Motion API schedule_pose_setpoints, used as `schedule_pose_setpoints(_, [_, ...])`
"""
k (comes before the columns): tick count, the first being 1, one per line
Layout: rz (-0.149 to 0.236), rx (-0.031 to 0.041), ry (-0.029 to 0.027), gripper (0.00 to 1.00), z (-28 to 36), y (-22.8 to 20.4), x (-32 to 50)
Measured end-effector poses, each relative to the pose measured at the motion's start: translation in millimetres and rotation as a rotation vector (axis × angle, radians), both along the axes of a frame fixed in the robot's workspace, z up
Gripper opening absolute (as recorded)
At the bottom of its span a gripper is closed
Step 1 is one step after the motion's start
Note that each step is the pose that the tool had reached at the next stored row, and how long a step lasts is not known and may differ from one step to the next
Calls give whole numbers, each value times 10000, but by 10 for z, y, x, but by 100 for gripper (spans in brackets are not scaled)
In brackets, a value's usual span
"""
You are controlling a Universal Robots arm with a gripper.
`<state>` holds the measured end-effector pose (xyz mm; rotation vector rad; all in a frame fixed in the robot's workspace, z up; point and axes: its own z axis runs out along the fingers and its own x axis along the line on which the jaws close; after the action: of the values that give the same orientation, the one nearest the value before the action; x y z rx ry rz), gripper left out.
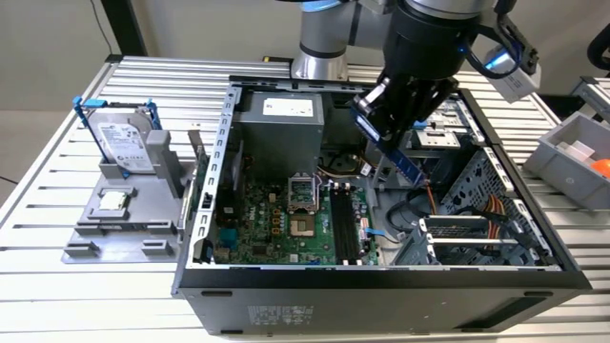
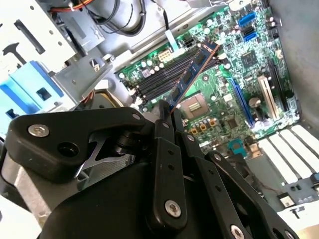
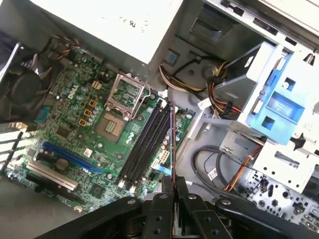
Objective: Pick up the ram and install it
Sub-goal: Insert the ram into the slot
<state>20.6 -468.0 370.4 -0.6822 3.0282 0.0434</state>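
A slatted metal table (image 1: 38,186) carries an open computer case (image 1: 381,293), and the arm (image 1: 429,28) reaches down into it from above. Inside the case lies the green motherboard (image 1: 276,229). On the exterior view's left of the case, a grey stand (image 1: 124,214) holds a silver hard drive (image 1: 124,146) upright. The gripper (image 2: 167,107) is clamped on the middle of the ram (image 2: 192,74), a thin blue stick. The ram hangs tilted above the motherboard, near the black memory slots (image 3: 144,144) and at an angle to them, and is not seated in any of them.
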Motion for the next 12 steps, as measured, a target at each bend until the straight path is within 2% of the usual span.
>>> schedule_pose_setpoints(12, [-1460, 0, 0, 0, -1, 0, 0])
